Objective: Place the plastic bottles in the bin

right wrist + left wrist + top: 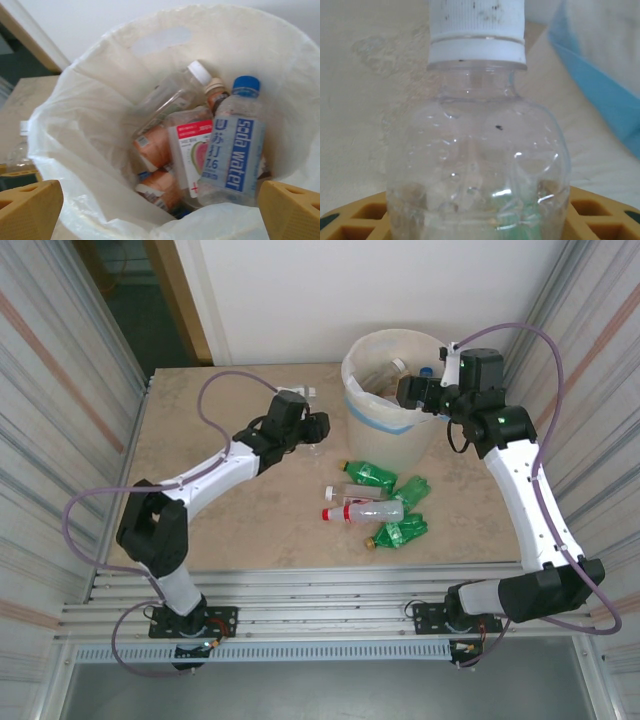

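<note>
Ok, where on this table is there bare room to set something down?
Bare table runs between the left arm and the loose bottles, down to the near edge. The far-left corner beyond that arm is free too. It's crowded in front of the bin, where the bottles lie close together beside the right arm.

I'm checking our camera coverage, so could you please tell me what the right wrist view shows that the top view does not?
Right wrist: readable labels inside the bin, such as a blue-capped soda water bottle. Top: green bottles lying on the table. Both: the lined bin and the bottles inside, and the left gripper with a clear bottle.
</note>
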Available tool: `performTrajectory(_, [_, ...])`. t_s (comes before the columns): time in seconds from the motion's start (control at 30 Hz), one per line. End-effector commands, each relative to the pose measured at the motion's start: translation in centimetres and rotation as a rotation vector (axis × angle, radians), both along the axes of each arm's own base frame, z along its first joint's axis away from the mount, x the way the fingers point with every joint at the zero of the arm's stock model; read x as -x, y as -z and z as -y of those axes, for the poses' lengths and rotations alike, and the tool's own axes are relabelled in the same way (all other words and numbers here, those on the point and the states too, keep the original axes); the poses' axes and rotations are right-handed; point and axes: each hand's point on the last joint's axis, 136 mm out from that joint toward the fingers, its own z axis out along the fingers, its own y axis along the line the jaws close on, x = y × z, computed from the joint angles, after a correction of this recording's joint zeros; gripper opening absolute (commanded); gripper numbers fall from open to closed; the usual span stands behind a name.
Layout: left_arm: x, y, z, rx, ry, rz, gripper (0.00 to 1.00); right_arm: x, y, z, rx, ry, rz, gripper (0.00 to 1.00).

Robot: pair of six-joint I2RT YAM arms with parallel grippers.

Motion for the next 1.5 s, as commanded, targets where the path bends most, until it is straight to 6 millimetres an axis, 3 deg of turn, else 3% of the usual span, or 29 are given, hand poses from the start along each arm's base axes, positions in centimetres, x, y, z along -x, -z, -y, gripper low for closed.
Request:
performTrajectory(0.0, [0.5,-4.4,1.2,0.007,0.103,0.185,0.35,1.1,-2.5,-1.2,-0.101,-0.063,0.048,0.99])
performTrajectory(0.43, [4.2,-9.4,3.8,-0.016,0.278,0.435,0.35,2.3,-5.0,-6.6,-0.346,-0.337,0.006,0.93])
performTrajectory(0.7, [6.6,-11.5,5.3,-0.026,0.367,0.541,0.35,3.0,-5.2,-10.5,-0.406,-0.513,-0.061,0.86])
performTrajectory(0.93, [8.1,-12.5,6.3,-0.018,0.427,0.59,0.35,4.2,-3.4,-13.8,-0.332,-0.605,-0.144,0.86])
performTrajectory(1.47, [10.1,-14.3,6.7,0.026,0.487,0.698,0.35,6.2,0.2,-15.4,-0.381,-0.682,-0.321,0.75])
